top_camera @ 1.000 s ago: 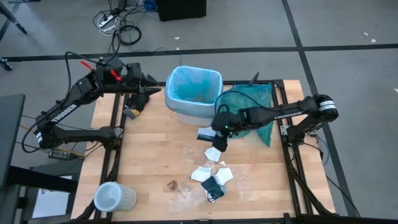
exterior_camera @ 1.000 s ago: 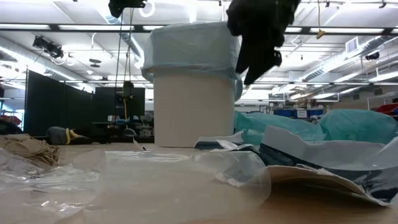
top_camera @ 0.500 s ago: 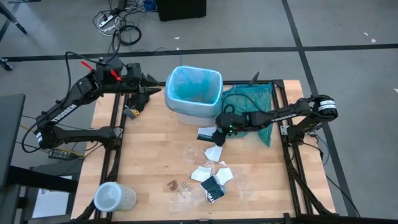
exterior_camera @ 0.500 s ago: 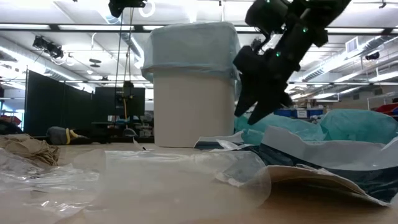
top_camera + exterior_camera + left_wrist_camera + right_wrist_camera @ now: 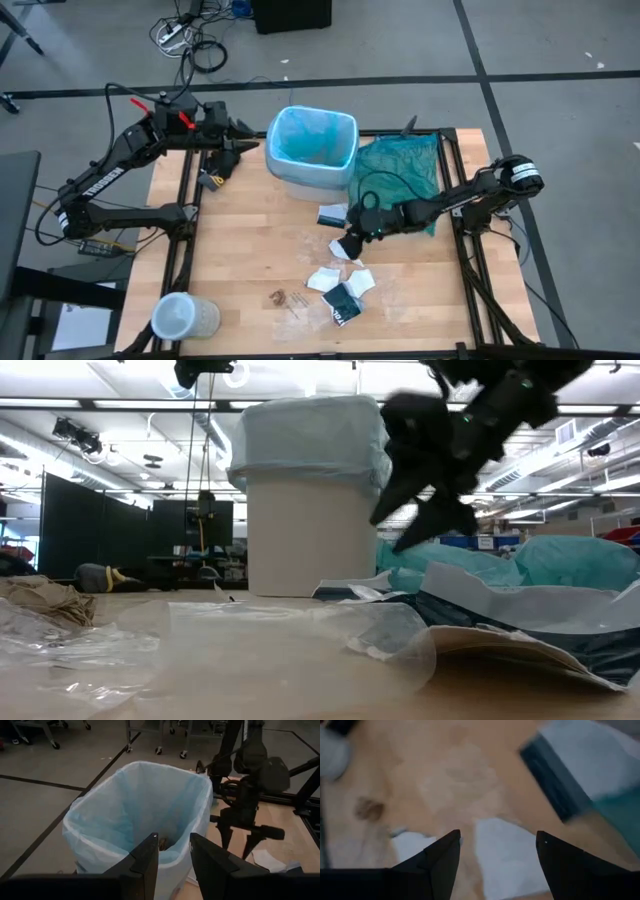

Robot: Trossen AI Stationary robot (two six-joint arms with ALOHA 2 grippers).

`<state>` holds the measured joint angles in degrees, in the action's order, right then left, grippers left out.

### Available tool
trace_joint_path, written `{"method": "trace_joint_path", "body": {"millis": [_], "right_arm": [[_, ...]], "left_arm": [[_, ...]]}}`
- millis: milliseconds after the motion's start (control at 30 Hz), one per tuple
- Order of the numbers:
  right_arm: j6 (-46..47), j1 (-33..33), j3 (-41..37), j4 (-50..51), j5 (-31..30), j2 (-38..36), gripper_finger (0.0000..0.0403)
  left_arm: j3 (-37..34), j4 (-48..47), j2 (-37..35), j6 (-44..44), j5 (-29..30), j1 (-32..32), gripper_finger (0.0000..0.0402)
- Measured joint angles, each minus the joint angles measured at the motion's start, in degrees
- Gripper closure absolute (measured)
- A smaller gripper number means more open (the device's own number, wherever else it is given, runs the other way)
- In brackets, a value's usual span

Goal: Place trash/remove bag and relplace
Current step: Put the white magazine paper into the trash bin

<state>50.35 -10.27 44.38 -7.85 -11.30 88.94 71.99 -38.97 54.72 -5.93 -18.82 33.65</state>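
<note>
Several scraps of trash (image 5: 340, 285) left on the table (image 5: 240, 250) — white paper pieces, a dark wrapper (image 5: 341, 303), clear plastic bits (image 5: 90, 645) and a brown bit (image 5: 277, 296) near the front. Little sign of progress on that part: only something small and brownish visible at the bottom of the lined bin (image 5: 311, 152), seen from the left wrist view.

Right gripper (image 5: 349, 243) low over the nearest white paper piece (image 5: 507, 852), fingers spread wide with nothing between them, the paper framed between the tips in the right wrist view. Probably lining up for a pick, not yet touching as far as can be told.

Left gripper (image 5: 246, 148) parked just beside the bin's rim, fingers (image 5: 145, 862) partly open and empty, pointing across the opening.

Light blue bag (image 5: 135, 805) seated in the bin, folded over the rim — not removed, not replaced. Teal-green plastic bag (image 5: 405, 170) lying on the table's right side behind the right arm, apart from the bin.

Judged overall: early stage. Most of the litter to collect, then the liner to pull out and a fresh one to fit.
</note>
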Motion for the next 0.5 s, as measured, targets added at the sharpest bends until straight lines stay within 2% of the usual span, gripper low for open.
{"method": "trace_joint_path", "body": {"millis": [133, 267, 500], "right_arm": [[9.5, -1.8, -5.3, -4.4, -7.8, 0.0, 0.0156], [16.7, -2.2, -10.8, -12.5, -11.4, 0.0, 0.0156], [17.5, -2.0, -13.4, -17.8, -13.8, 0.0, 0.0154]], "left_arm": [[0.0, 0.0, 0.0, 0.0, 0.0, 0.0, 0.0281], [0.0, 0.0, 0.0, 0.1, 0.0, 0.0, 0.0281], [0.0, 0.0, 0.0, 0.2, 0.0, 0.0, 0.0281]]}}
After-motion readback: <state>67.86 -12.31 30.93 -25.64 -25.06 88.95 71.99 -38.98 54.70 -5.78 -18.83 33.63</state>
